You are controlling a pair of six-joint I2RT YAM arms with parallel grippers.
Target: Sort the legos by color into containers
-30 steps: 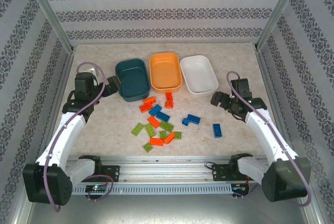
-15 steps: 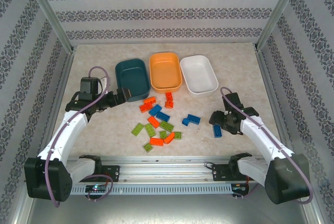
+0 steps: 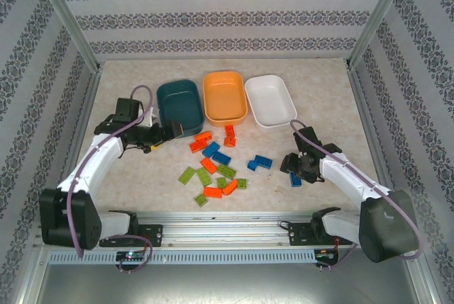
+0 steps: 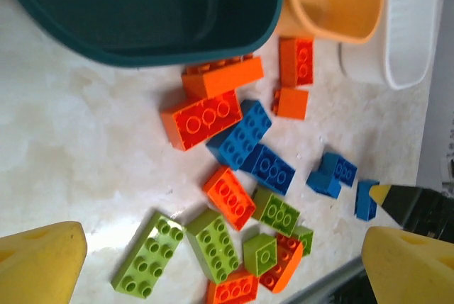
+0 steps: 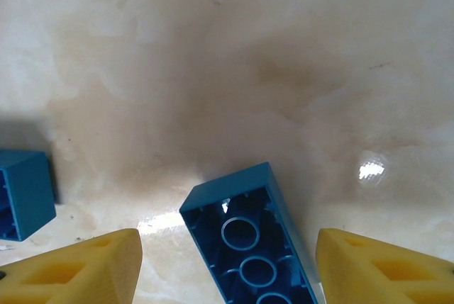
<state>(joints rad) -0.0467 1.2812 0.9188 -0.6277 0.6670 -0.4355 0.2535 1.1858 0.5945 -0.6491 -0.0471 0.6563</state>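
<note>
Blue brick (image 5: pixel 248 247) lies hollow underside up on worktop (image 3: pixel 340 105), well right of main lego pile (image 3: pixel 216 166). Moulded marks too blurred to read. Right tool (image 5: pixel 228 261) straddles it – fingers apart, not clamped, one just beside brick. Second blue brick (image 5: pixel 25 190) near. Left tool (image 3: pixel 174 130) spread wide, empty, beside teal tub (image 3: pixel 179 105). Orange tub (image 3: pixel 225 96) and white tub (image 3: pixel 270 100) alongside in row. Bare worktop from brick right to side wall (image 3: pixel 397 105).
</note>
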